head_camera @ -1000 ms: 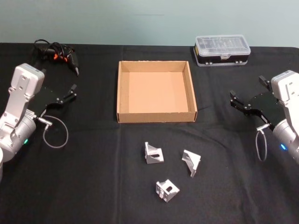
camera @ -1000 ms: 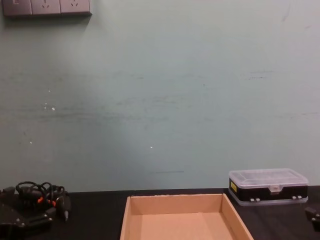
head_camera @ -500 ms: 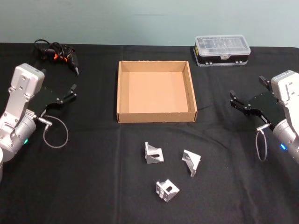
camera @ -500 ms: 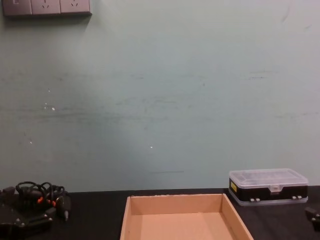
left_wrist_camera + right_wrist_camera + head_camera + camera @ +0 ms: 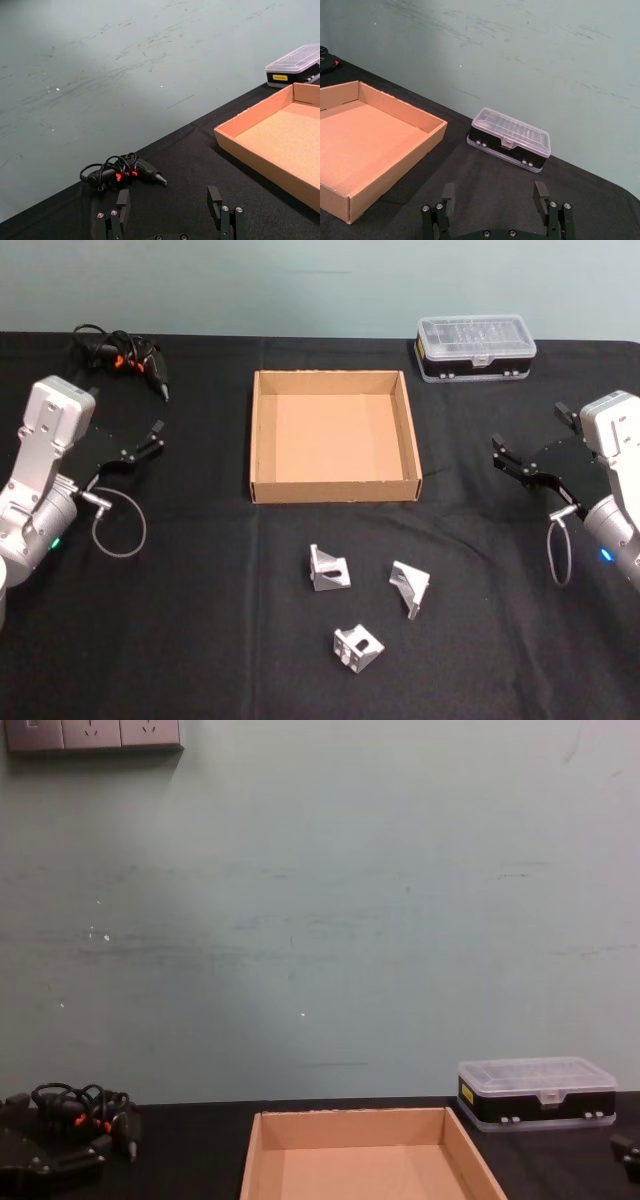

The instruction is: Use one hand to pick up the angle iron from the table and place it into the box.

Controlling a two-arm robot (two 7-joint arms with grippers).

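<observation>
Left gripper (image 5: 169,197) and right gripper (image 5: 494,192) hang at opposite sides of the counter (image 5: 200,620), jaws spread wide and empty, leaving the middle free. Three angle irons (image 5: 328,568) lie loose just before the box (image 5: 262,430), a short carry once one is picked

The left gripper (image 5: 122,415) hovers low at the robot's left, fingers spread wide. The right gripper (image 5: 528,430) mirrors it at the right, also spread.
</observation>
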